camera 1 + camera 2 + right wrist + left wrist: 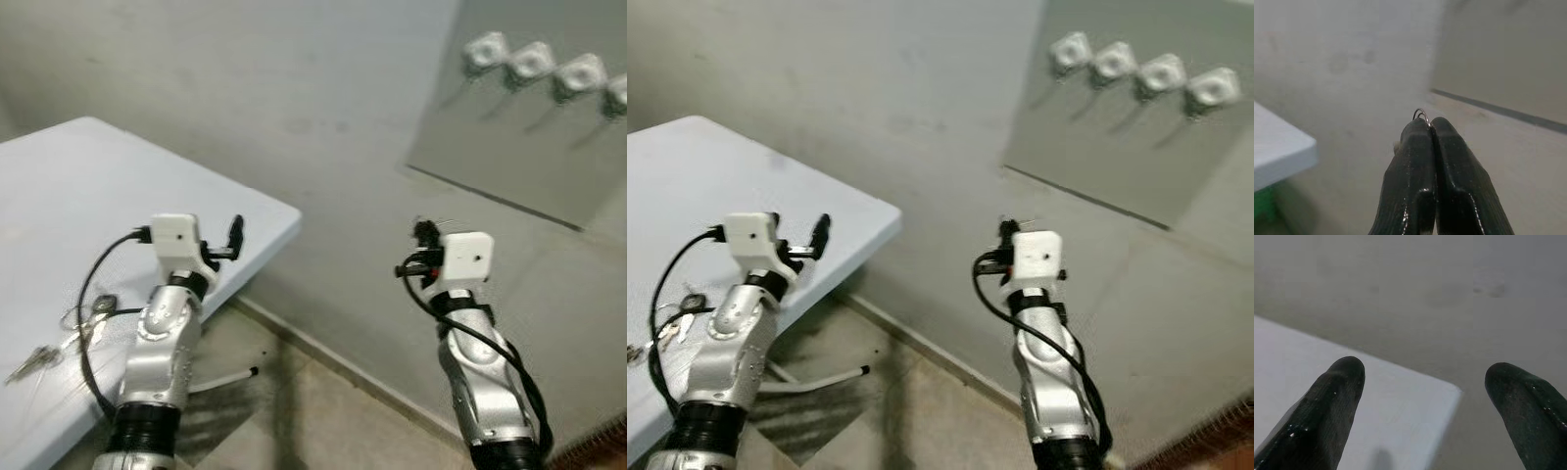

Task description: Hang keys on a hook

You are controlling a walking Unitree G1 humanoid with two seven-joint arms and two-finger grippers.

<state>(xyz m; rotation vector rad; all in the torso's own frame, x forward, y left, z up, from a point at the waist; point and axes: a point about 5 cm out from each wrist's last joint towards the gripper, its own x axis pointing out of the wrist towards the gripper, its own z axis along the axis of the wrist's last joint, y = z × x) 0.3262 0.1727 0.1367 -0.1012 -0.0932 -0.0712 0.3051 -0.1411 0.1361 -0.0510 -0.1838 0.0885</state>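
Clamped tight together, the two black fingers [1432,161] of the right gripper [1429,128] pinched a thin wire key ring [1421,114], of which only a small metal arc stuck out past the tips. Whether keys hung from that ring could not be told. Seen from the head, the right gripper [424,238] was raised in front of the grey wall [294,108], well below and to the left of a row of four white hooks [544,62] mounted on a grey panel [549,147] high on the right.

By contrast, the left gripper [1422,382] had its fingers [1332,406] spread wide with nothing between them, held above the near corner of a white table [88,196]. From the head camera, the left gripper [233,238] sat over the table's right edge.

On the table to the left of the left arm lay a bunch of keys on a ring [83,318], with one key [29,362] stretched toward the near edge. A white table leg [230,377] showed below the tabletop against the tiled floor [323,421].
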